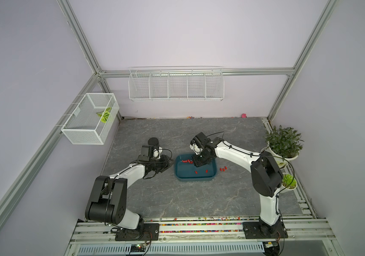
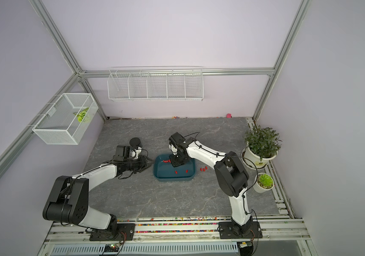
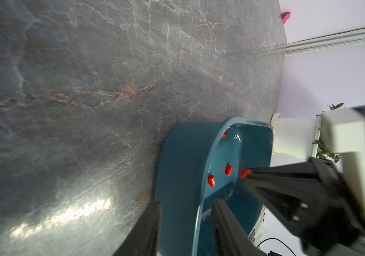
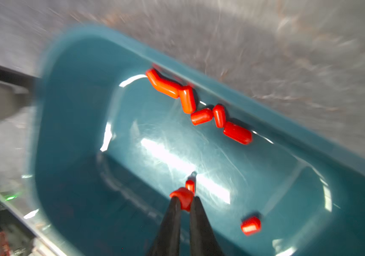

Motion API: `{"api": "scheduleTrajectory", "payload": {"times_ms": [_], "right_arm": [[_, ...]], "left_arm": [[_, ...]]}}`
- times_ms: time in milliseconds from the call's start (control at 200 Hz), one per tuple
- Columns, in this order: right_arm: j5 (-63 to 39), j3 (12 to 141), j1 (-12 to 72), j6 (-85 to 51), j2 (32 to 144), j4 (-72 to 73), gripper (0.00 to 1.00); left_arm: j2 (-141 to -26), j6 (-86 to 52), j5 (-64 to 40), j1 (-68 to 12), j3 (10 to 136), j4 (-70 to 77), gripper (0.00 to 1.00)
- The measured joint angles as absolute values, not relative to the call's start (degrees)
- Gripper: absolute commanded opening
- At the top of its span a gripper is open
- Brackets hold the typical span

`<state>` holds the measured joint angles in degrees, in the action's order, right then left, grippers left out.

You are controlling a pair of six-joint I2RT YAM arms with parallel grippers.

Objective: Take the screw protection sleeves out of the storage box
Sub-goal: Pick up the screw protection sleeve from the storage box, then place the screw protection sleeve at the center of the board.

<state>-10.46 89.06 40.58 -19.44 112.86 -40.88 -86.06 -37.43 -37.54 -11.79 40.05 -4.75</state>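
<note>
One small bright red cylindrical plastic sleeve [image 4: 182, 197] is pinched in the tips of the right gripper [image 4: 185, 201], inside the shallow dark teal plastic box [image 4: 70, 110]. Its long axis we cannot read. We judge it must go toward 3 o'clock, over the wall, where three red sleeves [image 1: 223, 169] lie on the grey marbled table [image 1: 177, 199]. At 9 o'clock the left gripper [image 3: 186, 202] is just outside the box wall.

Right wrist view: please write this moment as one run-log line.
right gripper: shut on sleeve | left gripper: part open just outside storage box wall | three sleeves on table
</note>
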Motion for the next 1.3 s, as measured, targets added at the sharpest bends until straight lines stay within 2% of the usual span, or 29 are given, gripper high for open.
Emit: {"api": "scheduleTrajectory", "payload": {"times_ms": [370,820,1075,1300], "right_arm": [[-11.7,81.5,36.8,-19.0,102.0,-40.3,0.14],[-12.8,65.7,24.4,-17.3,85.1,-40.7,0.15],[-13.4,57.7,20.4,-16.4,83.9,-38.8,0.15],[-13.6,53.6,19.0,-16.5,87.6,-35.1,0.15]], "left_arm": [[-86.1,-37.4,-37.5,-11.8,40.1,-4.8,0.44],[-86.1,-37.4,-37.6,-11.8,40.1,-4.8,0.44],[-86.1,-37.4,-37.6,-11.8,40.1,-4.8,0.44],[-86.1,-37.4,-37.6,-11.8,40.1,-4.8,0.44]]}}
